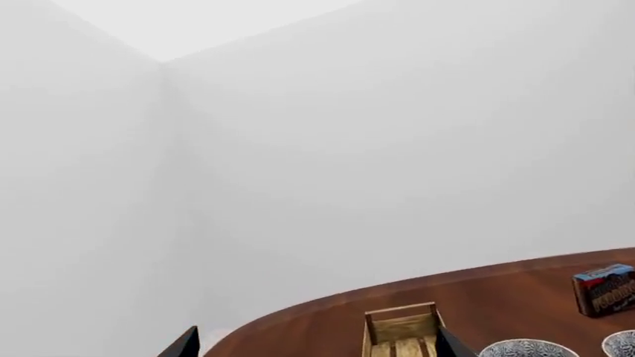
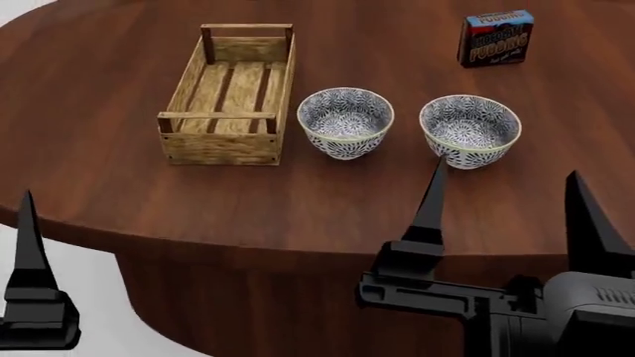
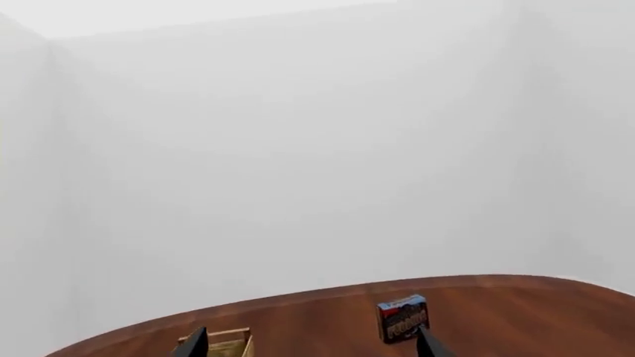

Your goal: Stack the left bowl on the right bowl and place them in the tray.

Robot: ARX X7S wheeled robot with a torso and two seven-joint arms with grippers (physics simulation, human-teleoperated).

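Two patterned bowls stand side by side on the table in the head view: the left bowl (image 2: 346,123) just right of the tray (image 2: 220,147), the right bowl (image 2: 469,130) further right. The slatted wooden tray holds nothing. My right gripper (image 2: 508,212) hangs open over the table's near edge, just in front of the right bowl, nothing between its fingers. Only one finger (image 2: 30,260) of my left gripper shows there, off the table's near left edge. In the left wrist view the left gripper (image 1: 320,343) is open and empty, with the tray (image 1: 402,327) and both bowls (image 1: 521,348) (image 1: 623,343) far ahead.
A small dark pudding box (image 2: 495,39) stands upright at the back right of the round brown table (image 2: 100,186). The right wrist view shows the open right gripper (image 3: 311,342), the pudding box (image 3: 402,318) and a tray corner (image 3: 226,342) against white walls.
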